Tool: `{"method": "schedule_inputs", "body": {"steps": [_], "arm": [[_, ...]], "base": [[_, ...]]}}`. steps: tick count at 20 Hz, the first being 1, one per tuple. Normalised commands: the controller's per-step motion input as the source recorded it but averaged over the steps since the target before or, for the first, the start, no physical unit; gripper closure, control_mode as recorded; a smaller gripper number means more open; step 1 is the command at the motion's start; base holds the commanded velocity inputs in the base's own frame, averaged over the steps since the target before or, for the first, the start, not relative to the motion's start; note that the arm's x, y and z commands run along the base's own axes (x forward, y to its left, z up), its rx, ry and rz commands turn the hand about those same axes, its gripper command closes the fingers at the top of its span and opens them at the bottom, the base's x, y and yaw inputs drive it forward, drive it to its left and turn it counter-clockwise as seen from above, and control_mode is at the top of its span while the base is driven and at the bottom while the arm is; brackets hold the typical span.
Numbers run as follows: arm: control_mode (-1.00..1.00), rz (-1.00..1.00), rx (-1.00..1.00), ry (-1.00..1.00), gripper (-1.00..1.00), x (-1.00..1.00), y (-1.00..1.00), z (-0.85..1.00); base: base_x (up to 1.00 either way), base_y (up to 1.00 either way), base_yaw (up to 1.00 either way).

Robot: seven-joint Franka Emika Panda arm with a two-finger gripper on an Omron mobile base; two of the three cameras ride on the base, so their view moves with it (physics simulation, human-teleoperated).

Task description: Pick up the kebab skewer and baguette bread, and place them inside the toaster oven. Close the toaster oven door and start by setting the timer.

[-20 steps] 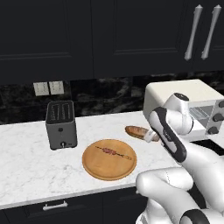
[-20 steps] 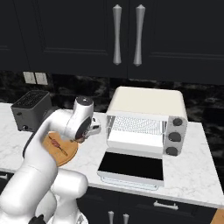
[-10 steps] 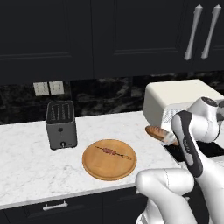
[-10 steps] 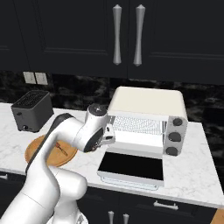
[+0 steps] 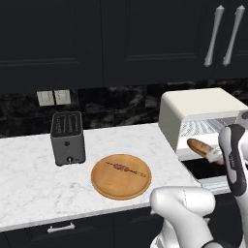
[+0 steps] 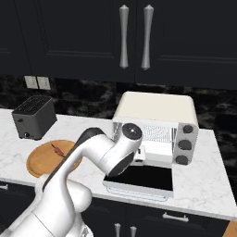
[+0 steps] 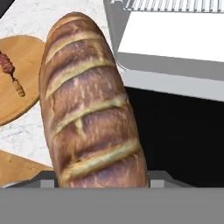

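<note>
Now jaws gripping baguette bread [image 7: 89, 103] over toaster oven door [image 6: 139, 178], kebab skewer [image 5: 127, 169] well apart.

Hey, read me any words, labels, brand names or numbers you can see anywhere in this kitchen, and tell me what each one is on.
None: no readable text appears in these pictures.
The toaster oven has three dark knobs with no legible marks around them.
The slot toaster carries no brand or label.
The wall outlets are blank plates.
The baguette bread, wooden plate and cabinet doors show no lettering.

Dark cabinets [image 5: 97, 38] with silver handles [image 6: 134, 37] above; black marble backsplash [image 5: 121, 104], white marble counter [image 5: 29, 179], wall outlets [image 5: 53, 97].
</note>
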Motion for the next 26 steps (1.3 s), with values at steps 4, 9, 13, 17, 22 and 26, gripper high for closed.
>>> {"method": "schedule_inputs", "body": {"steps": [4,9,13,17,22,26], "arm": [[-1.00,-0.16,0.04,0.01,1.00,0.11,-0.72,0.04],[-1.00,-0.07,0.01,0.00,1.00,0.41,-0.50,0.00],[-1.00,-0.06,0.00,-0.05,1.00,0.47,-0.14,-0.03],[-1.00,-0.06,0.00,-0.13,1.00,0.25,-0.08,-0.03],[-1.00,-0.05,-0.01,-0.17,1.00,0.11,-0.04,-0.38],[-1.00,-0.02,-0.01,-0.13,1.00,0.44,0.00,-0.10]], "base": [[0.00,0.00,0.00],[0.00,0.00,0.00],[0.00,0.00,0.00],[0.00,0.00,0.00],[0.00,0.00,0.00],[0.00,0.00,0.00]]}}
